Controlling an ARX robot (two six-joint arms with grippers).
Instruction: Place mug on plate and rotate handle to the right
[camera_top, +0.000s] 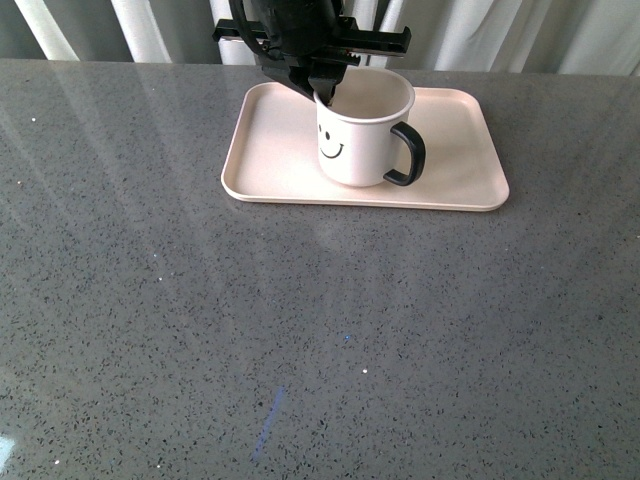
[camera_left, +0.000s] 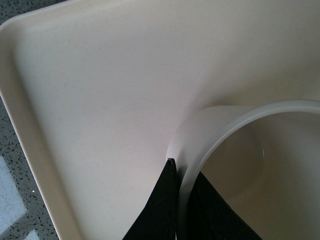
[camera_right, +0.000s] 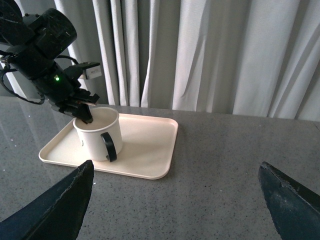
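Note:
The cream-white mug (camera_top: 360, 135) with a black smiley face stands on the pale pink plate (camera_top: 460, 180) at the table's far side. Its black handle (camera_top: 408, 155) points right and slightly toward me. My left gripper (camera_top: 325, 95) is shut on the mug's rim at its far left, one finger inside and one outside. In the left wrist view the black fingers (camera_left: 157, 210) pinch the mug wall (camera_left: 187, 165) over the plate (camera_left: 100, 100). In the right wrist view the mug (camera_right: 97, 134), handle (camera_right: 109, 146) and plate (camera_right: 150, 150) show ahead; my right gripper (camera_right: 175, 200) is open and empty over the table.
The grey speckled tabletop (camera_top: 300, 350) spreads in front of the plate. White curtains (camera_right: 210, 55) hang behind the table's far edge.

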